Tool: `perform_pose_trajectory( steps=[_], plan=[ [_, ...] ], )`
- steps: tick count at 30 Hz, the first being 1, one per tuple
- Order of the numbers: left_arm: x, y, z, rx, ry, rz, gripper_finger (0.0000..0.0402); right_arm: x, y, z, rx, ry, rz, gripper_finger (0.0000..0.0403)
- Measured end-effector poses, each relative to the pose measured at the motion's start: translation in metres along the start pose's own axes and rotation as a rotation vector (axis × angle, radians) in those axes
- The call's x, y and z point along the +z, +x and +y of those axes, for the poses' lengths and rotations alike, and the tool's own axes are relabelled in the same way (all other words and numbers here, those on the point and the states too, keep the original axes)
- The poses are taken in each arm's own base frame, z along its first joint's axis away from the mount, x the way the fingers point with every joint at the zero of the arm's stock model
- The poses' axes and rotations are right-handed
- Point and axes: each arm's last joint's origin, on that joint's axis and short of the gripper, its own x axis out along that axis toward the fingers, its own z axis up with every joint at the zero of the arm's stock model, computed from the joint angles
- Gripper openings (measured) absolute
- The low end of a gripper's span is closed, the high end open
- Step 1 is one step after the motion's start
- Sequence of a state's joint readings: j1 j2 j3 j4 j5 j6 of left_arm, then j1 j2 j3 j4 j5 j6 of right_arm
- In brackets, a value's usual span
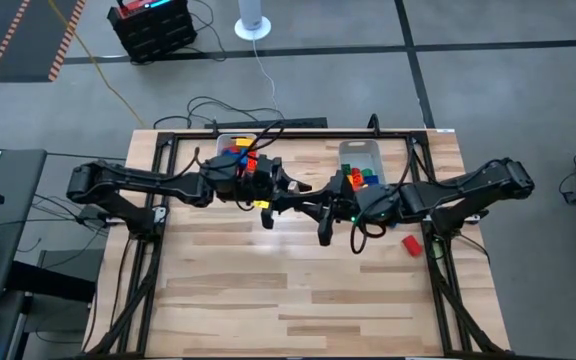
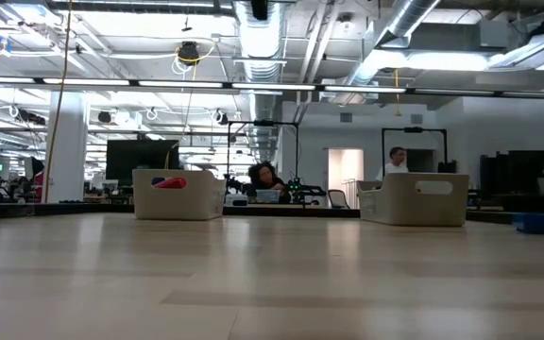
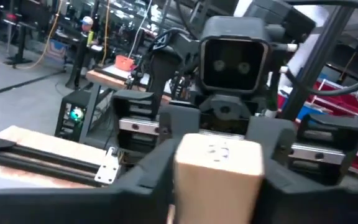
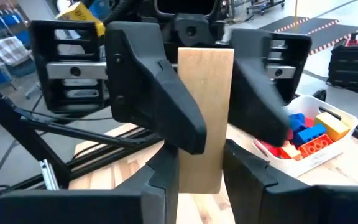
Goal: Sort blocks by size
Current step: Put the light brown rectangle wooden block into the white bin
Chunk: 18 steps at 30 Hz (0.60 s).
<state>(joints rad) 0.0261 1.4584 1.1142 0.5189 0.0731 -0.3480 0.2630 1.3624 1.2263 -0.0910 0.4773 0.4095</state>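
Observation:
My two grippers meet in mid-air over the middle of the table, facing each other: the left gripper (image 1: 293,196) and the right gripper (image 1: 320,206). The right is shut and the left is closing on one tan bar (image 4: 205,112), also seen end-on in the left wrist view (image 3: 219,177). Other blocks in blue, red, orange and yellow lie in the far left clear bin (image 1: 236,150). More in blue, green and red lie in the far right bin (image 1: 361,165). One red block (image 1: 411,243) lies flat on the table at the right. The low view shows neither gripper. My left gripper is closing on the tan bar's two long sides (image 4: 188,74) with its two fingers (image 4: 160,106), coming level from the table's left. The bar is clear of the table. My right gripper pinches the same bar's two long sides at its other end (image 4: 201,177) between its two fingers (image 4: 253,180), coming level from the table's right. The bar runs between the two grippers, clear of the table.
The two bins stand at the table's far edge (image 2: 178,194) (image 2: 414,198). The left bin with its blocks shows beside the bar (image 4: 303,140). Black frame rails run along the table's left, right and far sides. People sit in the room beyond.

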Motion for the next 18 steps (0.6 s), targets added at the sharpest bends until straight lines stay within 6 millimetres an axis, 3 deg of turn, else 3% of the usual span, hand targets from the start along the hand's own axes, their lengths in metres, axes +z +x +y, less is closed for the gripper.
perform_pose_trajectory(
  steps=[2,6,12,18],
  plan=[
    [0.000,0.000,0.000,-0.002,0.000,-0.001,0.0094,0.000,0.000,0.000,0.001,0.004,-0.005,0.0128],
    [0.001,0.000,0.000,0.002,-0.021,0.000,0.0093,0.001,0.001,-0.001,-0.001,0.014,-0.006,0.0153],
    [-0.001,-0.003,0.012,0.074,-0.058,0.053,0.0093,-0.007,-0.004,-0.006,-0.037,0.056,0.091,0.0226],
    [0.004,-0.020,0.040,0.228,-0.053,0.191,0.0093,-0.018,-0.018,-0.018,-0.135,0.091,0.252,0.0260]
  ],
)
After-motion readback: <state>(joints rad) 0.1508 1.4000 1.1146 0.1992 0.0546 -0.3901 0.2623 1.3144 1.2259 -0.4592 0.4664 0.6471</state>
